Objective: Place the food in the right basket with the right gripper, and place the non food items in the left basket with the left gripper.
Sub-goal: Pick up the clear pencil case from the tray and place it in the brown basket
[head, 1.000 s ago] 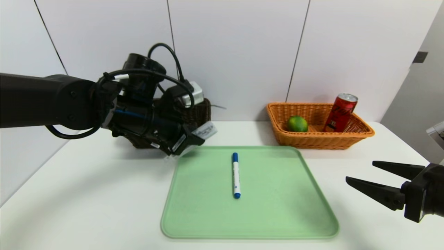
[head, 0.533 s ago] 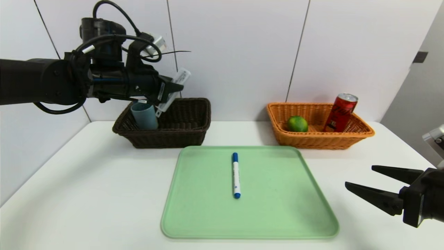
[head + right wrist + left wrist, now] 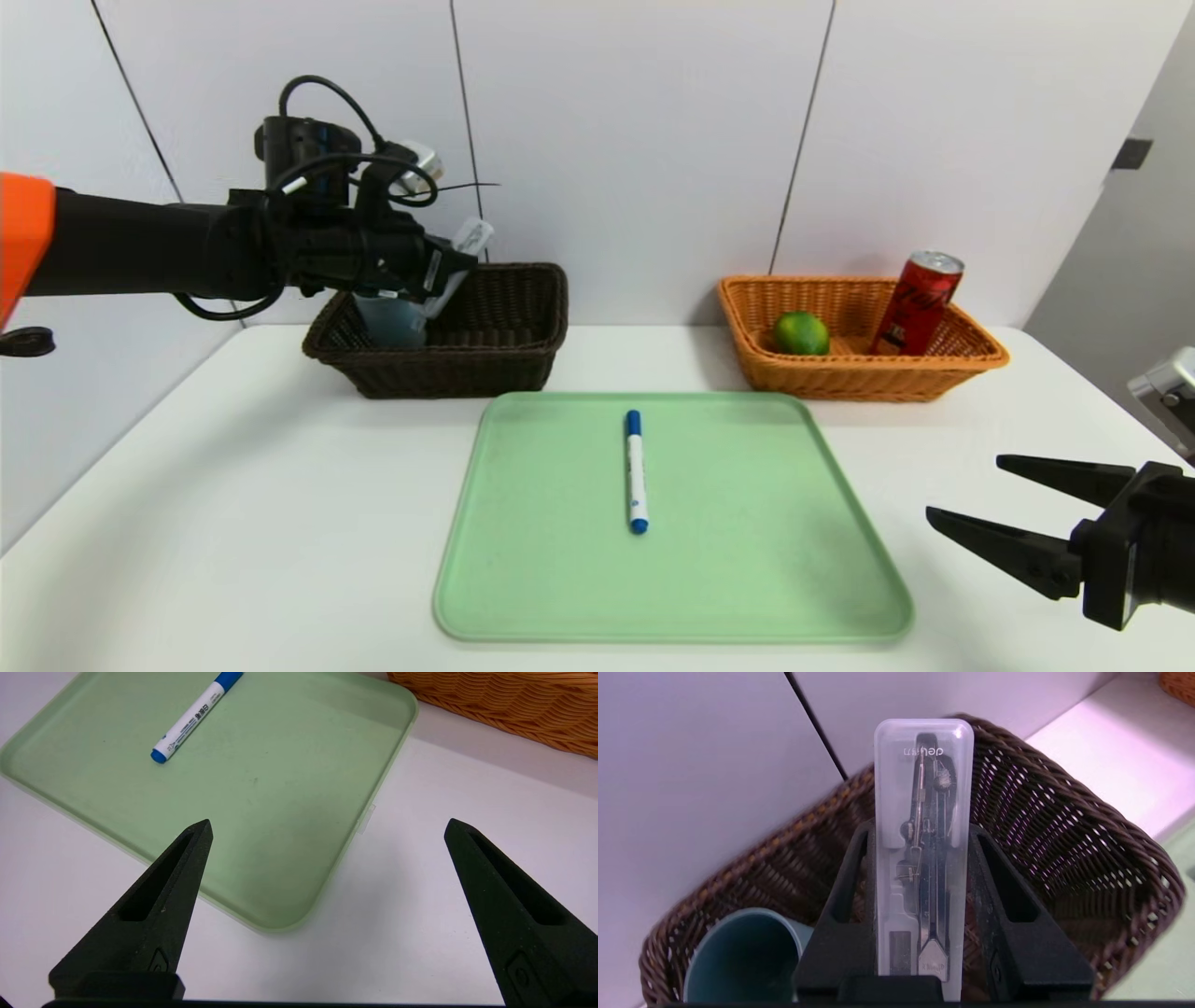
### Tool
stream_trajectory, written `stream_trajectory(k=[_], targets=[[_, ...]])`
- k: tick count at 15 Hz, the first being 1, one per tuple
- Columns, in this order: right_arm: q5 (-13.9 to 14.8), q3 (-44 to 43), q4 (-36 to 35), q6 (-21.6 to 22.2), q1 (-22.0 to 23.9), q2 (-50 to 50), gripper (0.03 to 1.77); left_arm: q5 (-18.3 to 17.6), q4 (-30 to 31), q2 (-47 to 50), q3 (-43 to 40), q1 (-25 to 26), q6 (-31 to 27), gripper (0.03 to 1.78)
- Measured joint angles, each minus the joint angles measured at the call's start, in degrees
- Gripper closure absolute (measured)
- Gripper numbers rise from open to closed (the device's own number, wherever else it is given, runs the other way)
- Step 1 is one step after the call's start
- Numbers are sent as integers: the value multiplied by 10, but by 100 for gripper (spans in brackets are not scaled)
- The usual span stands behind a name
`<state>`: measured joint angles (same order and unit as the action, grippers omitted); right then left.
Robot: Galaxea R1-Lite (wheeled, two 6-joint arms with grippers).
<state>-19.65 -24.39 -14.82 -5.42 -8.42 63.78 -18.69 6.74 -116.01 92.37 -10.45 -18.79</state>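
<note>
My left gripper (image 3: 450, 264) is shut on a flat clear-grey case (image 3: 924, 788) and holds it above the dark brown left basket (image 3: 509, 322), tilted down into it. A blue-grey cup (image 3: 390, 322) stands in that basket beside the case. On the green tray (image 3: 747, 560) lies the white marker (image 3: 636, 471) with its blue cap. The lime (image 3: 800, 333) and the red soda can (image 3: 917, 303) sit in the orange right basket (image 3: 840, 378). Low at the near right of the table, my right gripper (image 3: 966, 487) is open and holds nothing.
The two baskets stand along the back wall with bare white table (image 3: 233, 523) between them and round the tray. In the right wrist view the tray's near corner (image 3: 280, 914) lies just ahead of the open fingers (image 3: 187, 868).
The left arm rose with the case from the tray's far left corner, swung over the dark basket, then came down a little toward it. The right gripper sank slightly.
</note>
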Motion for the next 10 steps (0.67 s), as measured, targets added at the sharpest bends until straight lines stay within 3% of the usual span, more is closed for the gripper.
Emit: stream_trajectory(k=[10], targets=[[0, 7, 0, -2, 0, 0, 9, 28, -8, -64, 42, 15, -34, 121]])
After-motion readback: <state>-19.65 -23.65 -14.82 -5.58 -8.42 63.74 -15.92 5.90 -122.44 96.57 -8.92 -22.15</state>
